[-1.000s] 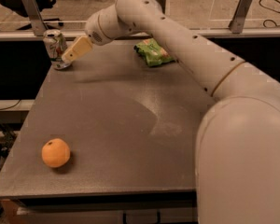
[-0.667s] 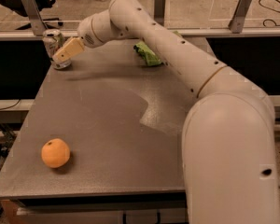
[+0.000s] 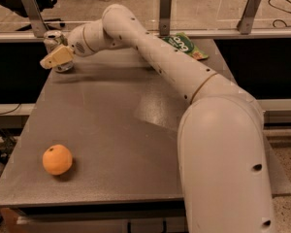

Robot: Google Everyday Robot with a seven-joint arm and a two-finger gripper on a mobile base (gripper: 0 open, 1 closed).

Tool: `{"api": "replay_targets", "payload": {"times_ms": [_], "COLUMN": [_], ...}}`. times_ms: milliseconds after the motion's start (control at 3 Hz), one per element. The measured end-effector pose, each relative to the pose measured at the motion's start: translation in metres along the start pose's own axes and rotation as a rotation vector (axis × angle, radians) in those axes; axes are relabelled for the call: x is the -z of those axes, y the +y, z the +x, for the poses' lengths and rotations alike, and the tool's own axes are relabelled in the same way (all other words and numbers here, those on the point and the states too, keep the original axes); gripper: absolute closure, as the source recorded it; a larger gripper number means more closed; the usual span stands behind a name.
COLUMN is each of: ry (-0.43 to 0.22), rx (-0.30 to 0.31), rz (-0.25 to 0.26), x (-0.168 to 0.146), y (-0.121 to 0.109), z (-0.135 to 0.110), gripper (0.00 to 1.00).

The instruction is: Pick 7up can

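Observation:
The 7up can (image 3: 53, 38), silvery with a silver top, stands upright at the far left corner of the grey table (image 3: 111, 130). My gripper (image 3: 54, 57) is right at the can, its beige end lying across the can's front and hiding most of the body. Only the can's top and a bit of its base show. The white arm reaches from the lower right across the table to that corner.
An orange (image 3: 57, 159) lies near the table's front left. A green snack bag (image 3: 186, 45) lies at the far right edge, partly behind the arm. A glass rail with metal posts (image 3: 165, 8) runs behind the table. Office chairs stand beyond it.
The gripper has moved left, from beside the can to across its front. The arm has swung left with it. The orange and the bag have not moved.

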State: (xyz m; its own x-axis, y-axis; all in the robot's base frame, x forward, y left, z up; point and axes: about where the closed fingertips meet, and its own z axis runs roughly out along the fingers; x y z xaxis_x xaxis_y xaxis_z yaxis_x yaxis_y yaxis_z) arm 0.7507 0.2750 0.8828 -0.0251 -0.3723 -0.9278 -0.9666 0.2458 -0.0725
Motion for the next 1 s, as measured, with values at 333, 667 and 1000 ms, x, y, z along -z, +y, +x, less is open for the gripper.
{"api": "replay_targets", "payload": {"times_ms": [333, 667, 1000], "ry": [-0.033, -0.063, -0.089], "rx": [-0.009, 0.005, 0.035], "rz": [-0.021, -0.001, 0.041], "x": [0.000, 0.023, 0.069], "y": [0.008, 0.011, 0.014], "z": [-0.007, -0.015, -0.021], "gripper": [0.41, 0.64, 0.87]}}
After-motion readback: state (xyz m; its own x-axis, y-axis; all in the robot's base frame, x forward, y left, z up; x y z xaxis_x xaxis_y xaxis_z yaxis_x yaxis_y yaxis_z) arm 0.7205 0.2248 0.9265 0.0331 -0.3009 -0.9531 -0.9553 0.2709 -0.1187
